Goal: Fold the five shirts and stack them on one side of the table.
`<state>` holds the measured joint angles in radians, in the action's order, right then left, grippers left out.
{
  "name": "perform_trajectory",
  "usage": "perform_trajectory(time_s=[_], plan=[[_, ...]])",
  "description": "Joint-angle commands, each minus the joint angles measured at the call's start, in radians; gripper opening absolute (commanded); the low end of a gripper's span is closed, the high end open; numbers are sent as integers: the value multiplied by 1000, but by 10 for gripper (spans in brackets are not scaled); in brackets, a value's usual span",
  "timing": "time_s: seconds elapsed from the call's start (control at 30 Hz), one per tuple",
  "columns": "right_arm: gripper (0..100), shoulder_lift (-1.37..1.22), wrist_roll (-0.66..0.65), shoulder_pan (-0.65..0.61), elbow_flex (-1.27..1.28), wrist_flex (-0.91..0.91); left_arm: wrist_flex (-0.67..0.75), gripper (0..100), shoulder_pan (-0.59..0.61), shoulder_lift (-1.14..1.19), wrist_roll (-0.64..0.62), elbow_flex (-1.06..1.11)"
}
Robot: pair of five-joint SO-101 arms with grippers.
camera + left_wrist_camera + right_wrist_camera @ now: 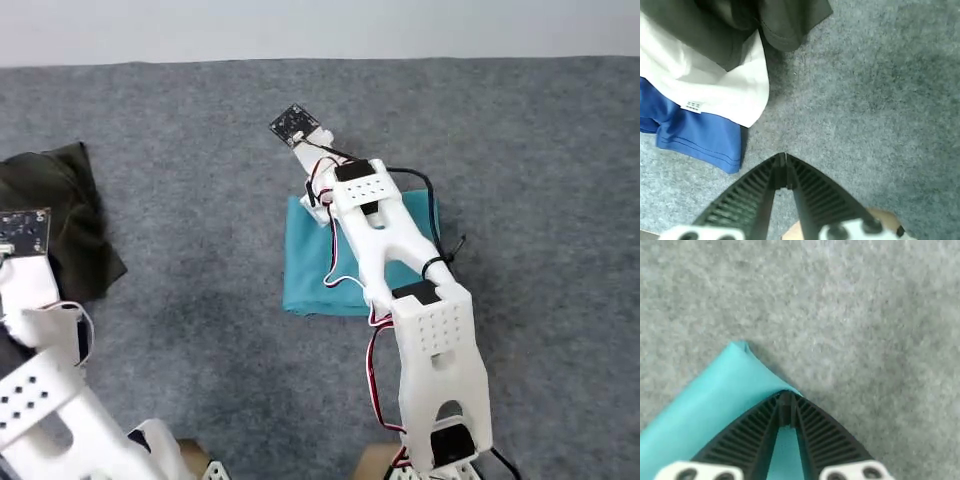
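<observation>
Four shirts in sight: a teal shirt (310,270) is lying folded in the middle of the table. A dark shirt (60,215), a white shirt (715,80) and a blue shirt (700,135) are lying heaped at the left edge.
Right gripper (786,399): its jaws are pressing together at the far edge of the teal shirt and seem to be pinching the cloth.
Left gripper (785,161): it is hanging closed and empty over the bare grey mat (200,130), just beside the heap.
Step in hand: the teal shirt's folding is looking finished or nearly so.
Next move: this is probably calling for sliding the teal shirt to one side without opening its folds. After that, one shirt from the heap needs spreading out.
</observation>
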<state>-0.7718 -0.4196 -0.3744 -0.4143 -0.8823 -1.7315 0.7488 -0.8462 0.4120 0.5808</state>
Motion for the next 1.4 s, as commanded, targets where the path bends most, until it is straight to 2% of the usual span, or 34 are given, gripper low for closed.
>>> perform_trajectory(time_s=[0.0,0.37,0.5,0.6,0.7,0.83,0.93,1.17,1.37], plan=[[10,102,-12,-25,-37,-38,-6,5,0,-31,5,-4],[9,392,3,8,-35,-493,-11,5,0,-35,5,-4],[12,433,158,56,-34,-572,-11,5,0,-35,5,-4],[30,432,190,87,-34,-587,-11,5,0,-35,5,-4],[184,423,308,110,-26,-587,-12,5,0,-35,5,-4],[481,374,638,139,-20,-587,-12,5,0,-35,5,-4],[625,312,723,131,-20,-587,-12,5,0,-35,5,-4],[566,189,727,147,-23,-578,-12,5,0,-35,5,-4],[560,140,727,171,-25,-564,-12,5,0,-35,5,-4]])
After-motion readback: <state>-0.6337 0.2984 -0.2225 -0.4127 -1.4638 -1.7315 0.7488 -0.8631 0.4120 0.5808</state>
